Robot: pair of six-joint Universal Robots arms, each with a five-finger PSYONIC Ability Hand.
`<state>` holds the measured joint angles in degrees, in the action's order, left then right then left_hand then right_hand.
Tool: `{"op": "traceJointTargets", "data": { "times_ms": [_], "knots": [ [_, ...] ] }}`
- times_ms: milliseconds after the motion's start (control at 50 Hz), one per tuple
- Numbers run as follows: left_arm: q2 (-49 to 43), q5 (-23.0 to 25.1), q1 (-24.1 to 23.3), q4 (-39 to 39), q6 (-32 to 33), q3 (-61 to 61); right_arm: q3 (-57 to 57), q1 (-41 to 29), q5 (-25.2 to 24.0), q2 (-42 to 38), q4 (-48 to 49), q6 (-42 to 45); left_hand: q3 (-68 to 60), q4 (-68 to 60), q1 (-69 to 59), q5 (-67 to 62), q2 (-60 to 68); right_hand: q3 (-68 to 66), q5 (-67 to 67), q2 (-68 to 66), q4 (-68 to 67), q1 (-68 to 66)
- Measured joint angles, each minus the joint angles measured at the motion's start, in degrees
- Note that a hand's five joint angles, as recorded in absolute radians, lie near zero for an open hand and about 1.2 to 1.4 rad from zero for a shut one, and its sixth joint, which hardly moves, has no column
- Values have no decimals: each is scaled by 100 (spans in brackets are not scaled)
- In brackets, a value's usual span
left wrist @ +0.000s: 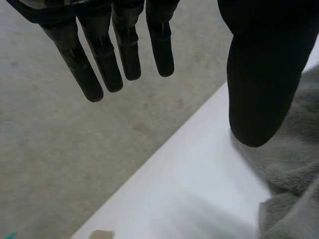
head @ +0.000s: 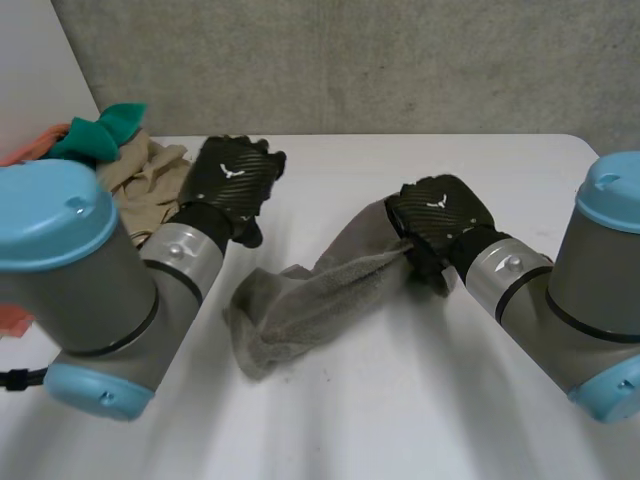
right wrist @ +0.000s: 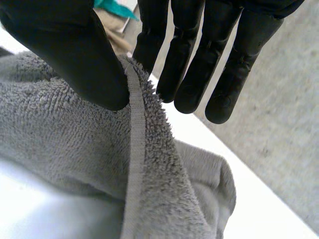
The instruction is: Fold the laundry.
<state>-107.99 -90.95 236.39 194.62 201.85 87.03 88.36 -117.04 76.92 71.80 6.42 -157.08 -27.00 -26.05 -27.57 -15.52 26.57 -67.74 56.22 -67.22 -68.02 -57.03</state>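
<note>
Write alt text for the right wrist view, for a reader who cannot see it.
The right hand pinches the hemmed edge of a grey towel between thumb and fingers. Beyond the hand lie the white table and a pile of beige and teal cloth.

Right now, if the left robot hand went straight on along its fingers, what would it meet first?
Probably nothing on the white table: the left robot hand points past its far edge toward grey concrete; depth unclear.

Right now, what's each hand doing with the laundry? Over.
Left hand open, holding nothing. Right hand pinching grey towel at its hemmed edge, rest slumped on table. Clothes pile beside left hand.
</note>
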Motion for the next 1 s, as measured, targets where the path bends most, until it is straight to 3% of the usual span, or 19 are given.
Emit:
{"op": "traceJointTargets", "data": {
  "times_ms": [180, 440, 520, 580, 660, 800, 960, 1000],
  "knots": [
    [-1105, 1081, 288, -1245, -328, -716, 188, -132, -2, 564, 82, 230, 0, 0, 0, -1, -3, 0, 0, 0, 0, 0],
    [-1745, 1698, 493, -1732, -759, -1051, 296, -150, -41, 892, 40, 249, -117, -200, -114, -281, 159, 0, 0, 0, 0, 0],
    [-1923, 2099, 526, -1806, -885, -1145, 306, -146, -47, 917, 34, 253, -1380, -1494, -1507, -1520, 1431, 0, 0, 0, 0, 0],
    [-2011, 2289, 564, -1866, -968, -1234, 307, -124, -47, 915, 33, 258, -3053, -3178, -3199, -3164, 3191, 0, 0, 0, 0, 0],
    [-2015, 2203, 622, -1893, -1053, -1314, 291, -92, -48, 881, 23, 268, -3990, -4181, -3688, -3954, 4129, 0, 0, 0, 0, 0],
    [-1787, 1673, 690, -1830, -1132, -1429, 192, -55, -35, 673, -17, 381, -4076, -4248, -3688, -3954, 4181, 0, 0, 0, 0, 0],
    [-1050, 1437, 746, -1793, -1095, -1396, -81, -49, 4, 329, -35, 618, -4076, -4249, -3688, -3954, 4182, 9, -3, 7, 10, 7],
    [-835, 1428, 753, -1790, -1081, -1369, -182, -52, 9, 245, -34, 592, -4077, -4249, -3688, -3954, 4183, 847, -754, 942, 865, 795]
  ]
}}
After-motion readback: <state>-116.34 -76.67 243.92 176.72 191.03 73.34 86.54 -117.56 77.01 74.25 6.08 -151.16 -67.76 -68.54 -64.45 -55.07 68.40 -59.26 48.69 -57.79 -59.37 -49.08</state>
